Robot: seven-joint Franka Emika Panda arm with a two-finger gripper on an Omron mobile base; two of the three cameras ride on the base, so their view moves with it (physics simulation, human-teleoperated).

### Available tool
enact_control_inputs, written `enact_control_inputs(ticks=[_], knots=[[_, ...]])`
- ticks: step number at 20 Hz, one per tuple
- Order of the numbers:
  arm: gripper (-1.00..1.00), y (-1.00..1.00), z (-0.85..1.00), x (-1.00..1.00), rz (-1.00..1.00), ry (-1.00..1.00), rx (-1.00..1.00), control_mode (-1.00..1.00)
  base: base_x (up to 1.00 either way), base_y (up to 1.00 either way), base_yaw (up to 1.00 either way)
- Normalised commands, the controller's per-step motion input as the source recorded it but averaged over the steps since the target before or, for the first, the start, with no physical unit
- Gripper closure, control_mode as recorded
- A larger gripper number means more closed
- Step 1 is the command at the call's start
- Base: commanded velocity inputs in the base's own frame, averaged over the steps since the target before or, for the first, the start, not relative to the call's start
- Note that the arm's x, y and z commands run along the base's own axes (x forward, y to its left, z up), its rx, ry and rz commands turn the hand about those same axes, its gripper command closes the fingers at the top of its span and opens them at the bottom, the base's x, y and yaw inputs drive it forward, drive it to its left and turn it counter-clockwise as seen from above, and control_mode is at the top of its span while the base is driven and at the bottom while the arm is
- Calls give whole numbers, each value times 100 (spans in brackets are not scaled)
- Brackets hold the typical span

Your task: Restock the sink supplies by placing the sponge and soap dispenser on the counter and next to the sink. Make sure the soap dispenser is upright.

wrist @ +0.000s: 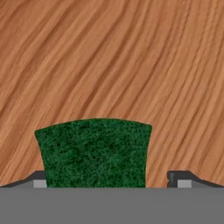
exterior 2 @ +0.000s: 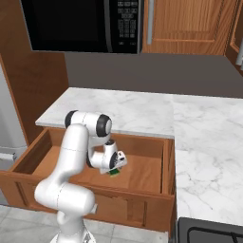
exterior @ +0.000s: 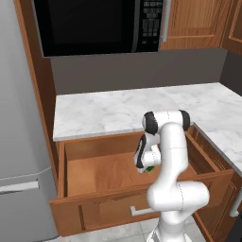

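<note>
hand low in the open drawer, over the sponge

the wooden drawer (exterior: pixel 94 172) is pulled out under the white counter (exterior: pixel 108 111). its brown walls stand on all sides, and there is bare wood floor to the left of the arm. the front wall is close to the arm's lower part.

the gripper (wrist: pixel 109 177) is down inside the drawer with its two dark tips spread wide apart. the sponge (wrist: pixel 94 153) lies flat on the drawer floor between the tips, green side up. one tip looks like it sits right by the sponge's edge, the other stands a bit away. it may be touching, but the tips are too small to be sure.

in both base views the white arm covers most of the sponge, so just a small green bit (exterior 2: pixel 114 172) peeks out. its near end is cut off in the hand view.
</note>
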Motion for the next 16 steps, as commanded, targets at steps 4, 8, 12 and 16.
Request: enact_control_inputs(ticks=[4,8,12,16], knots=[[-100,0,-28,0,0,1,0,-100,0,0,0],[100,4,-43,-2,0,8,0,-100,0,0,0],[100,0,-31,-23,0,4,0,-100,0,0,0],[100,0,-26,-45,0,2,0,-100,0,0,0]])
